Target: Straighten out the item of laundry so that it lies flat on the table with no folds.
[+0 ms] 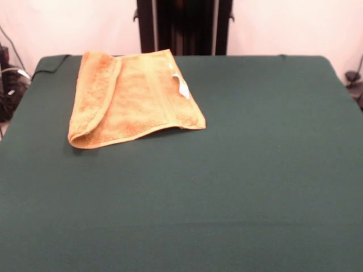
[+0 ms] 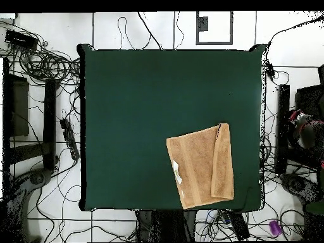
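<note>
Claw: absent from the front view, but visible beyond the table's right edge in the overhead view; only the dark pedestal visible at the table's far edge in the front view, so opening state impossible to tell from there. No arm over the work surface.

Towel: golden-orange terry, lying on the table close to the pedestal edge, near one of the two corners on that side. Same towel in the overhead view, just short of the table edge nearest the base. One long side doubled over onto the main panel, forming a narrow folded flap with a rounded crease at its end away from the pedestal. Woven band running across the panel; small white tag beside it. Remainder of the towel flat, edges slightly curved.

Step in hand, as judged: approach not yet begun; fold still to be opened. Next move likely calling for descent onto the free edge of the flap, a pinch of the upper layer alone, then a lift and draw outward, away from the tag side, until the flap lies beyond the crease. Risk: catching both layers and dragging the whole towel; limited green margin toward the near corner.

Containers: none present. Cables and equipment on the floor around the table, clear of the towel.
</note>
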Tool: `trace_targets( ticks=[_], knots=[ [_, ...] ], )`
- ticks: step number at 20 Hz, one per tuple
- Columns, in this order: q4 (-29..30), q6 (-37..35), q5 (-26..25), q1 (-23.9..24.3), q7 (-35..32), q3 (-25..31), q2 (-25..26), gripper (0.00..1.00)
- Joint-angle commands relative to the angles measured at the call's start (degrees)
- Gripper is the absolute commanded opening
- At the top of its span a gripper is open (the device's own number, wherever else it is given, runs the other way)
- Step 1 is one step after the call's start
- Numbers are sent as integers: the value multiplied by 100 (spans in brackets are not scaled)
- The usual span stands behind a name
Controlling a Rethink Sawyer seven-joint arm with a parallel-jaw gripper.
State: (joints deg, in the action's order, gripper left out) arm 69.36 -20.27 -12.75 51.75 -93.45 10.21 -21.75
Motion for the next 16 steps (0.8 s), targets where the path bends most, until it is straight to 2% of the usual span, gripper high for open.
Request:
trace_targets(
  ticks=[1,6,9,16],
  knots=[
    [625,459,401,-418,-1744,-274,915,100],
    [455,1076,535,-630,-1988,-459,1338,100],
    [190,1075,695,-596,-1845,-428,1513,100],
    [-614,1478,1239,-724,-1827,-447,2511,100]
  ],
)
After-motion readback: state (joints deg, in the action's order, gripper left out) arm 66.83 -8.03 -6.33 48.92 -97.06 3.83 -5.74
